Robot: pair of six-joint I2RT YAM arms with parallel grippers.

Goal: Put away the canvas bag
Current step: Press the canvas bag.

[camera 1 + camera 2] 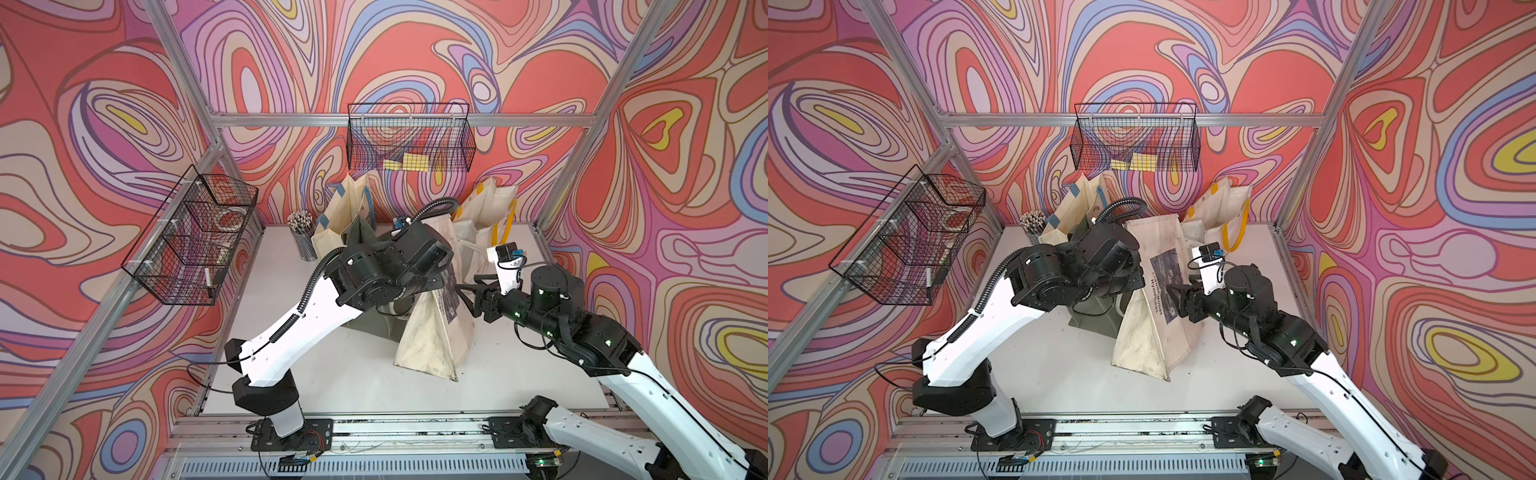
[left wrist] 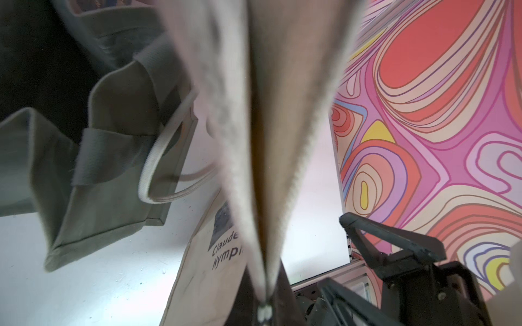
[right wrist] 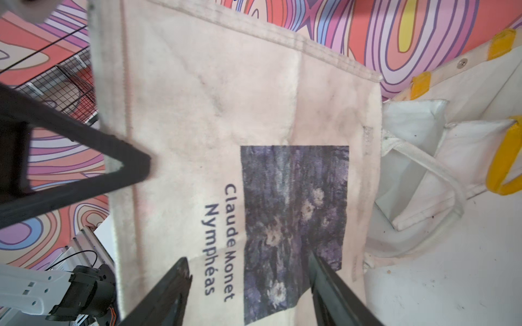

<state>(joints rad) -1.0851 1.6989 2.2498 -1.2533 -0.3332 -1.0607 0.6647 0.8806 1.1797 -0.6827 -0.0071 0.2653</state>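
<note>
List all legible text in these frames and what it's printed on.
"Claude Monet": on the canvas bag, beside its printed picture, right wrist view.
"Nymphéas": same bag, on the line next to it.
"Claude" / "Nymp": the same print, cut off by a fold of fabric, left wrist view.
White lettering on the left arm's joint housing: too small to read.
Nothing else legible.

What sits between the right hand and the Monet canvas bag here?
Nothing. In the right wrist view the open right hand directly faces the printed side of the Monet canvas bag, no object between; whether they touch is unclear.
</note>
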